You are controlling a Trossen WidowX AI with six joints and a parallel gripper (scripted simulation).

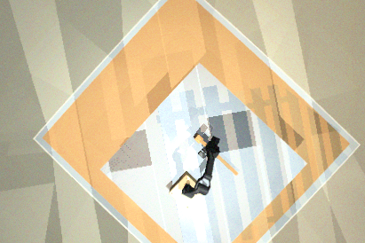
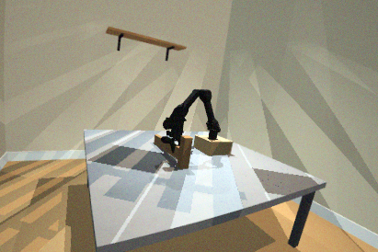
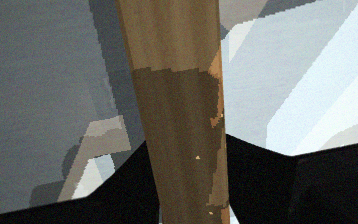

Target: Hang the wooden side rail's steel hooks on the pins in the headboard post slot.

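Note:
The wooden side rail (image 1: 228,166) (image 2: 160,142) (image 3: 175,40) runs in one line from the headboard post outward across the table. The upright post (image 1: 198,138) (image 2: 185,154) stands near the table's middle. The rail's inner end is at the post, with no clear gap in the top and exterior views. My gripper (image 1: 208,149) (image 2: 173,142) (image 3: 179,135) is shut on the rail, with its dark fingers on both sides, a short way from the post. The steel hooks, the slot and its pins are hidden or too small to make out, so their contact cannot be told. The far end looks low, at or near the tabletop.
The arm's base stands on a pale wooden box (image 1: 178,181) (image 2: 221,148) beside the rail and post, and the arm arches over from it. The table (image 1: 134,177) (image 2: 125,225) carries striped shadows. A wooden shelf (image 2: 145,38) hangs on the wall behind.

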